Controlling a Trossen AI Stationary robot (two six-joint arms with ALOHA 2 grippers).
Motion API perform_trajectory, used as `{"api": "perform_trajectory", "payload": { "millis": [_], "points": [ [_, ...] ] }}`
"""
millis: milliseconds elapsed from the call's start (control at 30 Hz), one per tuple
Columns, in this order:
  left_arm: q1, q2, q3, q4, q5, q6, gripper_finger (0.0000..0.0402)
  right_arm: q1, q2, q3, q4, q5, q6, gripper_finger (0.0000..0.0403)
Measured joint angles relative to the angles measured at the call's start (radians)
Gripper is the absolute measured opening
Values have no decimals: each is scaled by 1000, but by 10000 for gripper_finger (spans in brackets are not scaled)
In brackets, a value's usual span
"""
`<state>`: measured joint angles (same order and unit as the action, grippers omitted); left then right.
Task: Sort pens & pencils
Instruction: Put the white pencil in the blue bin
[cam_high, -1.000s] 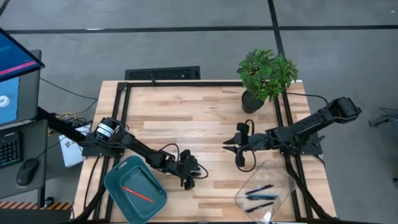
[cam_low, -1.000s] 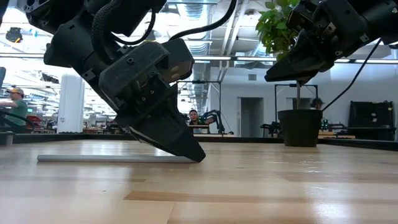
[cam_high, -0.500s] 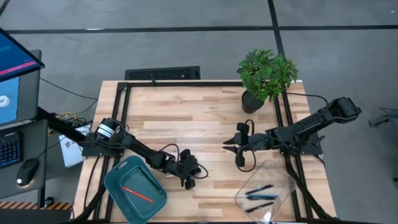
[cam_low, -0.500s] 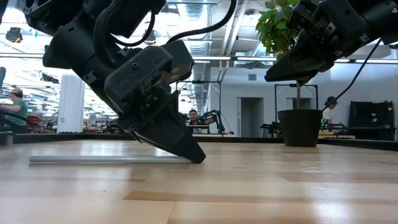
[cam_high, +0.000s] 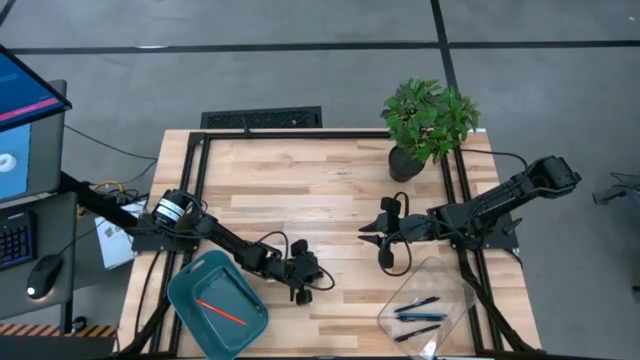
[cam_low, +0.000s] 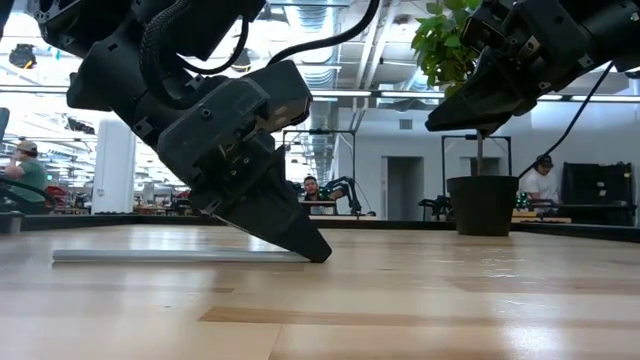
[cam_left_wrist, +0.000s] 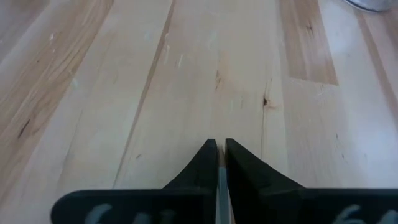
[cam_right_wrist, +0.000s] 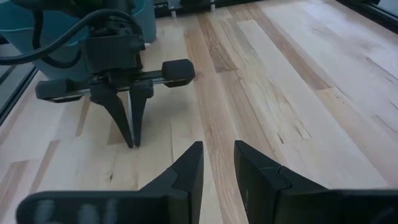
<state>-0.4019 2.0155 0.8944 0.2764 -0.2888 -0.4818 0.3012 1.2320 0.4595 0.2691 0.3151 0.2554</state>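
1. Nearest the front edge, at the lower left of the high view, a teal bin holds one orange pencil. At the lower right, a clear tray holds about three dark pens. That much of the sorting looks done.
2. Just right of the bin, the left pincer has its tips down on the table. It is closed tight on one end of a pale pencil, seen as a thin sliver between its fingers in the left wrist view. The pencil lies flat on the wood, not yet lifted, and judging by the orange one it belongs in the teal bin.
3. I see no other loose pens or pencils, so this may be among the last.
4. Right of centre, the right pincer hangs above the table, partly open and holding nothing.
5. The table is pale wooden planks in a black frame, with a potted plant at its upper right.
6. Beyond is a bright workshop hall where a few people sit or stand, and a monitor stands at the far left.
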Motion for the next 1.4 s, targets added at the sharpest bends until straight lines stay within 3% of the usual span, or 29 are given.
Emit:
{"api": "perform_trajectory", "payload": {
  "millis": [300, 900, 1400],
  "points": [
    [10, -12, -1, -11, 7, 61, 3, 0, 0, 0, 0, 0, 0, 113],
    [24, -161, -12, -260, -21, 134, 0, 0, 0, 0, 1, 0, 0, 113],
    [59, -162, 152, -543, -53, 237, 0, 0, 0, 0, 1, 0, 0, 113]
  ]
}}
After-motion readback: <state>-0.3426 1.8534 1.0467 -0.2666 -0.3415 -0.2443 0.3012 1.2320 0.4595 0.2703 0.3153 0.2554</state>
